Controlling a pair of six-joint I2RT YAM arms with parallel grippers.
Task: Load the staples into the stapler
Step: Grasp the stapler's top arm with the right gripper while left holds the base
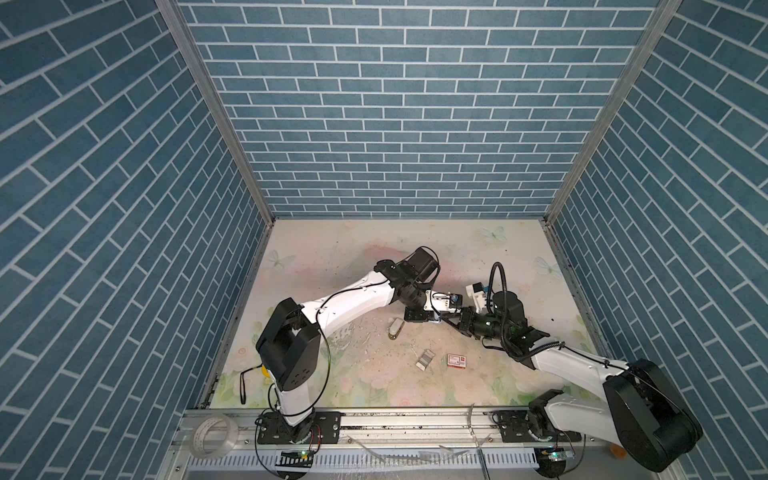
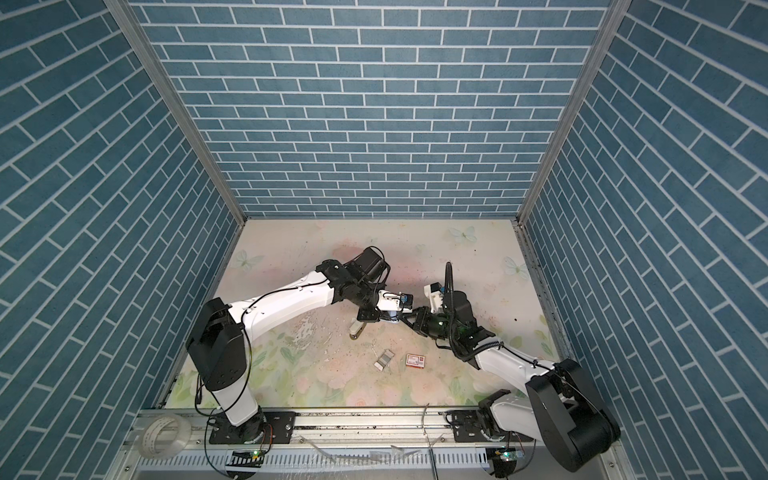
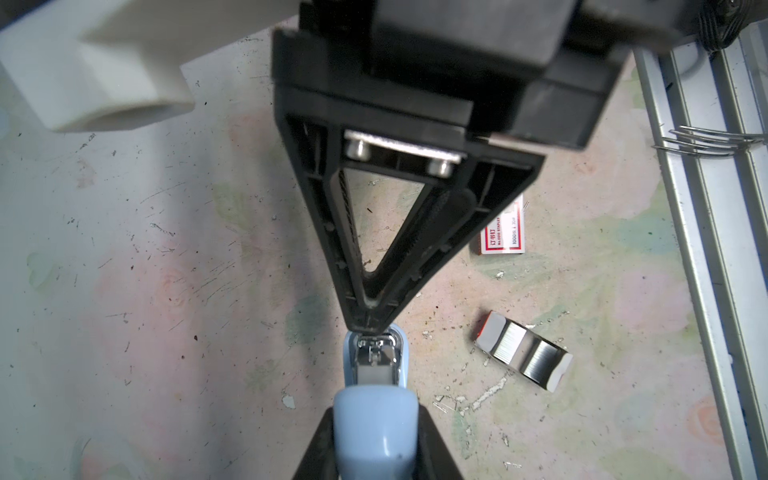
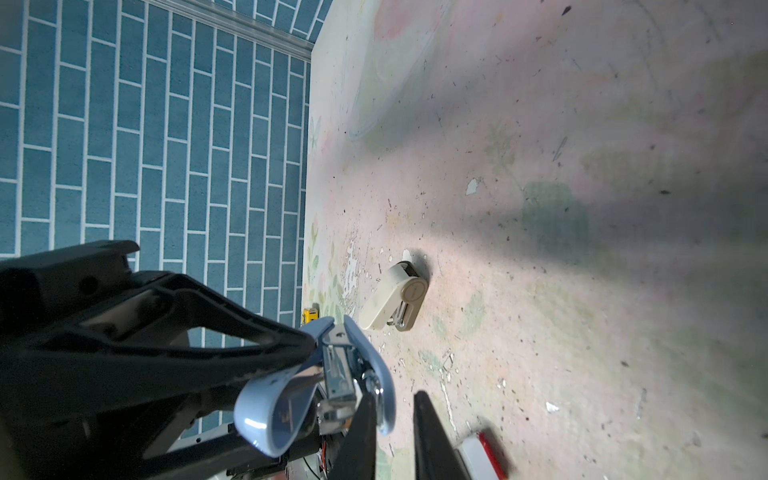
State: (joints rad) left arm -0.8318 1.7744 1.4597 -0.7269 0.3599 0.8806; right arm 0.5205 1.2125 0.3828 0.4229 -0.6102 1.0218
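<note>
Staples (image 1: 424, 359), a flat block of silvery-grey ribbed metal strips, are seen in both top views lying on the flower-printed table mat (image 1: 365, 386), just beside a red-and-white cardboard box (image 1: 457, 360) and apart from both arms. In the left wrist view, a light-blue plastic stapler (image 3: 374, 440) is clamped between the fingers of the left gripper (image 3: 376, 415). The tips of the right gripper (image 3: 370, 324) are drawn almost together against its metal end, though whether anything is pinched cannot be told. In the right wrist view, the stapler (image 4: 270, 415) is shown hinged open, with a cream plastic device (image 4: 395, 299) seen lying on the mat beyond.
</note>
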